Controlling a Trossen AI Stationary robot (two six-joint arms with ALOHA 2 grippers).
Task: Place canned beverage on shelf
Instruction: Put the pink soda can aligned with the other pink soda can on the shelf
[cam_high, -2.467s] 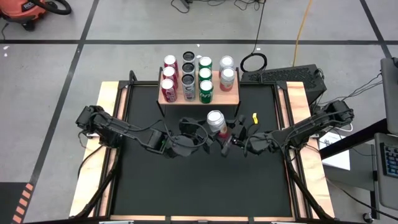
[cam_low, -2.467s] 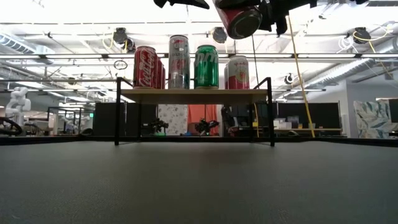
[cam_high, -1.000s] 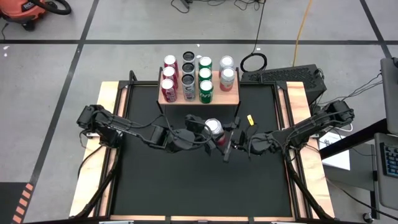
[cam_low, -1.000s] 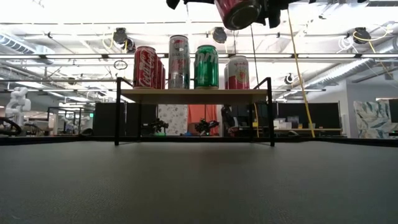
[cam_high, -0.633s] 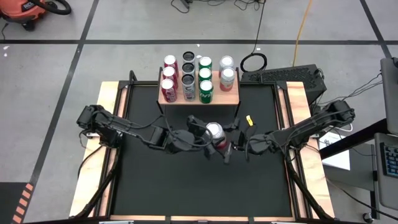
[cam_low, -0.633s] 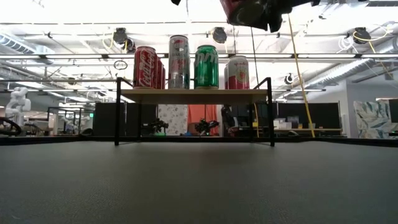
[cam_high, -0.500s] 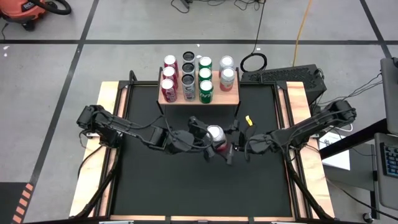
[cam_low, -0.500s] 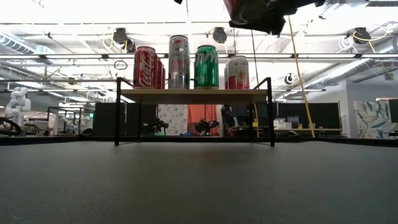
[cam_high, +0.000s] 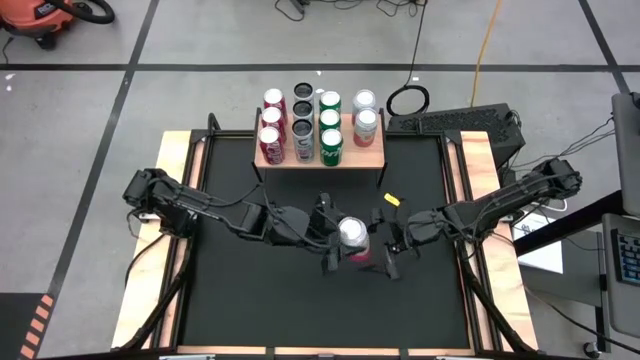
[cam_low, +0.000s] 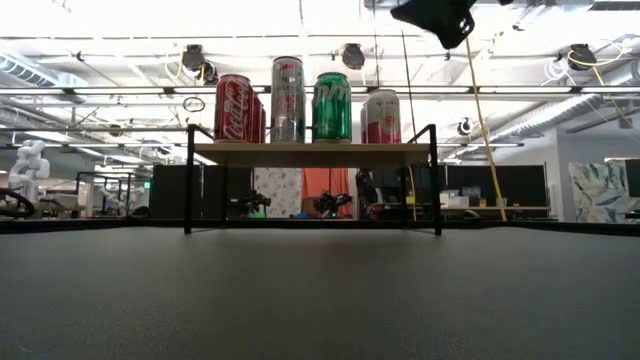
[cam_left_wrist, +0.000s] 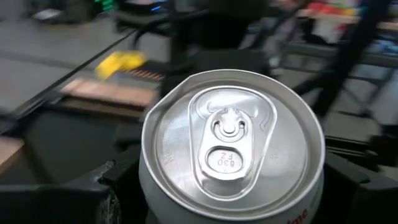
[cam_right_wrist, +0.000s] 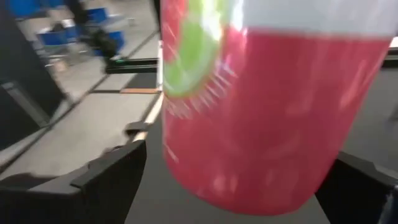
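A pink-red can (cam_high: 352, 234) with a silver top is held upright above the middle of the black table. It also shows in the left wrist view (cam_left_wrist: 231, 143) and in the right wrist view (cam_right_wrist: 261, 124). My left gripper (cam_high: 338, 240) reaches it from the left and is shut on it. My right gripper (cam_high: 372, 246) is open. Its fingers (cam_right_wrist: 106, 180) stand on either side of the can, on the can's right. The shelf (cam_high: 372, 155) stands at the far edge and carries several cans in rows. The held can is out of the low view. My left gripper pinches the can's side wall (cam_left_wrist: 146, 186), just below the top rim, between its two fingers (cam_left_wrist: 93, 196). The fingers come level from the table's left. The can stands upright in the hold, top up, lifted clear of the table.
On the shelf board (cam_low: 310, 152) stand red, grey, green and pink cans; its right column has bare board at the front (cam_high: 369, 152). Wooden strips (cam_high: 165, 250) run along the table's left and right sides. A dark gripper part (cam_low: 435, 20) shows at the low view's top.
My left gripper has closed in on the can from the left. Both grippers and the can have then moved toward the table's near edge. The can has stayed upright and clear of the table, and it has left the top of the low view.
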